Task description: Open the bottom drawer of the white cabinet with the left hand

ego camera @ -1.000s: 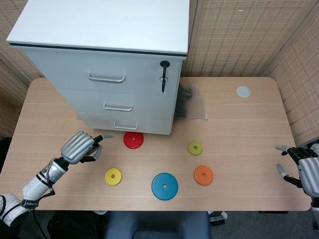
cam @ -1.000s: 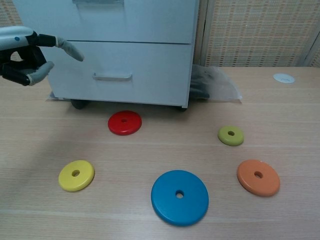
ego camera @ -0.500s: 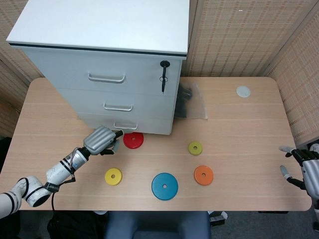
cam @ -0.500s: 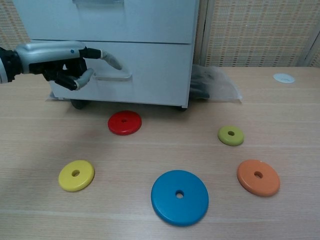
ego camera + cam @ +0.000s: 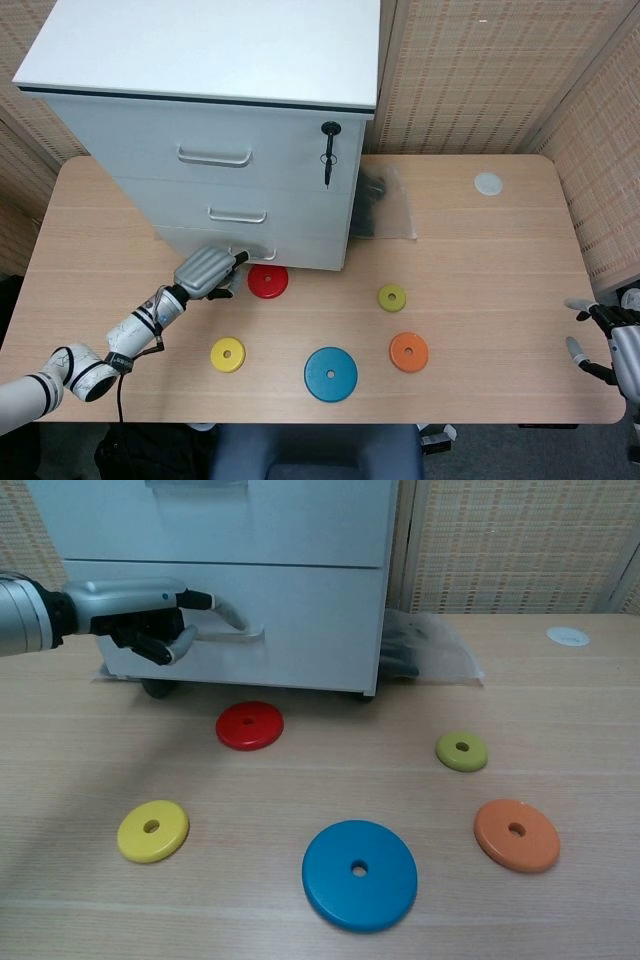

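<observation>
Chest view: the left robot hand point(image 5: 140, 615) hooks a finger onto the shut bottom drawer's handle point(image 5: 235, 632), other fingers curled.

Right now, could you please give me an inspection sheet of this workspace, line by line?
Surface: light wooden table, flat.
Job's things: white cabinet at the back left; bottom drawer looks closed, its handle at the left hand's fingertips.
Clutter: red disc nearest the cabinet, yellow disc, blue disc, orange disc, green disc, small white disc far right, clear plastic bag beside the cabinet, key in the top lock.
Hands: left hand reaching the handle, firm grip cannot be told; right hand at the table's right edge, fingers apart, holding nothing.
Cables: black cable under the left forearm.
Surroundings: woven wall panels.
</observation>
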Controlling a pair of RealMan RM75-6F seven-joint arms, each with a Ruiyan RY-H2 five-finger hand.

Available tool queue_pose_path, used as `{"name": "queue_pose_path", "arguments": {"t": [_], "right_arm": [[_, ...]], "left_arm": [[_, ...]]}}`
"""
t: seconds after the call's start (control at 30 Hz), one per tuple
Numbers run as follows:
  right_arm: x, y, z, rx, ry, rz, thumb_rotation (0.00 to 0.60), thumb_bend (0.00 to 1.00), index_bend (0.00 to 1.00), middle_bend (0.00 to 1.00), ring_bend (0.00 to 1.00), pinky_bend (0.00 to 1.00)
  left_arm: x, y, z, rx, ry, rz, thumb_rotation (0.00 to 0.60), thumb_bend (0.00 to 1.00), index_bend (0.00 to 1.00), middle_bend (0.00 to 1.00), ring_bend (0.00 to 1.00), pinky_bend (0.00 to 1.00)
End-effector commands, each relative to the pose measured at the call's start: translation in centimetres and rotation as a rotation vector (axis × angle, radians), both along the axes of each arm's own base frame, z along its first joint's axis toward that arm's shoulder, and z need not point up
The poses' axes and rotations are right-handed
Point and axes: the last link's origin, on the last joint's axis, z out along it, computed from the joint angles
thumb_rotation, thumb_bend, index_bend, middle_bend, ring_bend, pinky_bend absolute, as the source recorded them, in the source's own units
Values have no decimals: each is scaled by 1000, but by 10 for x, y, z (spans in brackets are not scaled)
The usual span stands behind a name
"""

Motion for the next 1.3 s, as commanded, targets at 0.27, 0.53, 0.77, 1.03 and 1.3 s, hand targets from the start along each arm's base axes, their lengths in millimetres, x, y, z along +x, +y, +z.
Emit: {"name": "queue_pose_path", "arguments": {"t": [0.27,0.53,0.77,1.03,1.3], "right_arm": [[-2,1,1,-5,0,-7,600,306,308,442,390,393],[-2,0,0,-1,-1,-5,600,306,308,442,390,393],[-1,-1,-1,-1,-2,-4,600,306,308,442,390,393],[0,-1,-1,-2,-1,-2,600,305,308,442,390,393],[2,0,-1,-5,-1,2,600,306,308,442,390,393]], "left_arm": [[-2,4,-4,-11,39,21,600,764,167,959,1000,1000],[-2,-5,-1,-25,42,11,600,764,179,959,1000,1000],[-5,-14,1,-41,44,4,600,764,179,958,1000,1000],[-9,-24,5,-54,35,1,600,764,179,953,1000,1000],[-11,-31,7,-64,36,-5,600,764,184,952,1000,1000]]}}
